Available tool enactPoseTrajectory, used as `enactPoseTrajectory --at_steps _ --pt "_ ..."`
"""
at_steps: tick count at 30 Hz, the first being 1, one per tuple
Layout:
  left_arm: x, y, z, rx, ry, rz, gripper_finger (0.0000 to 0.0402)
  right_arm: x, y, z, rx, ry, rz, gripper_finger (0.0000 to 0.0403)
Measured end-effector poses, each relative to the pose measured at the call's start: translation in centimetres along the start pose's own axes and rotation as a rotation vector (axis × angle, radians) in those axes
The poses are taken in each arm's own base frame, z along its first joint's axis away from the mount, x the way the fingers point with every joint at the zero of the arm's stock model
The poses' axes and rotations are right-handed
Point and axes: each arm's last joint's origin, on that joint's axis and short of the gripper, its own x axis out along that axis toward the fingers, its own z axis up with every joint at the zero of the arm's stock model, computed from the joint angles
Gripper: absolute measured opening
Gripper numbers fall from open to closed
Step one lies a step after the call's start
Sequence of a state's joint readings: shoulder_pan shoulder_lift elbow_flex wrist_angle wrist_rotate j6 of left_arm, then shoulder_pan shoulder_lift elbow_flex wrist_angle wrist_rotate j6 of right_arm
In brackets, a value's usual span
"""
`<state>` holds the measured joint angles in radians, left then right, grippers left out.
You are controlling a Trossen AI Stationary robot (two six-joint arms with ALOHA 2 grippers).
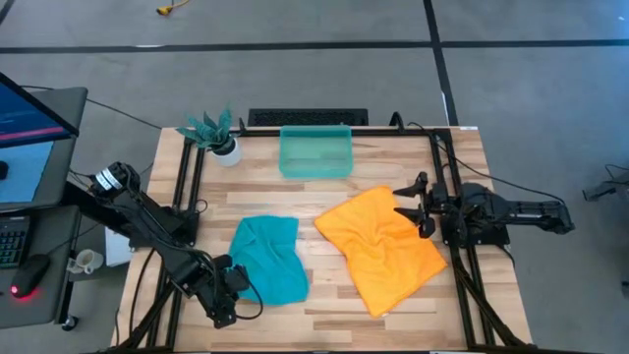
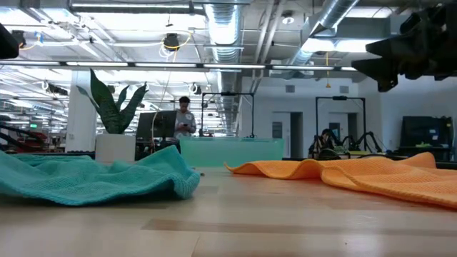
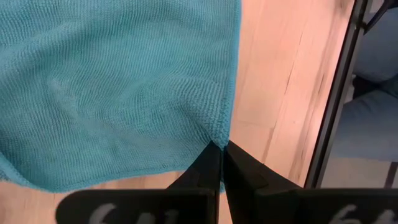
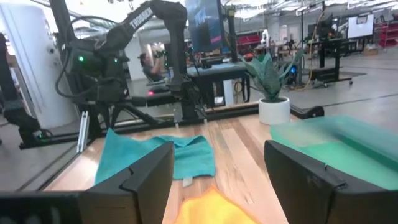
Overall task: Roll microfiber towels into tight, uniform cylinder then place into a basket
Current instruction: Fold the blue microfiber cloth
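A teal-blue towel (image 1: 267,258) lies rumpled on the wooden table, left of centre. My left gripper (image 1: 240,283) is shut on its near-left corner and slants down from the table's near-left side. A larger orange towel (image 1: 388,248) lies crumpled to its right. The translucent teal basket (image 1: 314,150) stands at the far edge with nothing in it. My right gripper (image 1: 408,206) is open and level at the table's right side, above the orange towel's right edge (image 4: 205,208), touching nothing. My left gripper pinches the teal towel's corner (image 3: 217,135) between its two fingertips (image 3: 208,163), which meet right at the hemmed edge. The fingers come slanting down from the near-left. The corner rises to them in a small peak; the rest of the cloth lies slack on the table.
A teal-leaved plant in a white pot (image 1: 218,138) stands at the far left beside the basket. Black frame rails (image 1: 187,197) run along the table's left and right sides. Bare wood (image 1: 324,315) shows along the near edge and between the two towels.
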<state>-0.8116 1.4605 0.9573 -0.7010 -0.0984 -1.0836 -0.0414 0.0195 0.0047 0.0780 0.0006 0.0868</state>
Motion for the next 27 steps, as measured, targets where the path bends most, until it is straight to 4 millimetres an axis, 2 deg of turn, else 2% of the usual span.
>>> enactPoseTrajectory --at_steps 16,22,27 --pt "0.0 0.0 0.0 -0.017 -0.008 0.004 0.0000 -0.3 0.2 2.4 0.166 -0.242 0.026 0.0272" --pt "0.0 0.0 0.0 -0.013 -0.013 0.007 0.0000 -0.1 0.2 3.7 0.179 -0.243 0.013 0.0272" --pt "0.0 0.0 0.1 0.008 -0.027 0.014 0.0000 1.1 0.4 5.2 0.178 -0.175 0.001 0.0272"
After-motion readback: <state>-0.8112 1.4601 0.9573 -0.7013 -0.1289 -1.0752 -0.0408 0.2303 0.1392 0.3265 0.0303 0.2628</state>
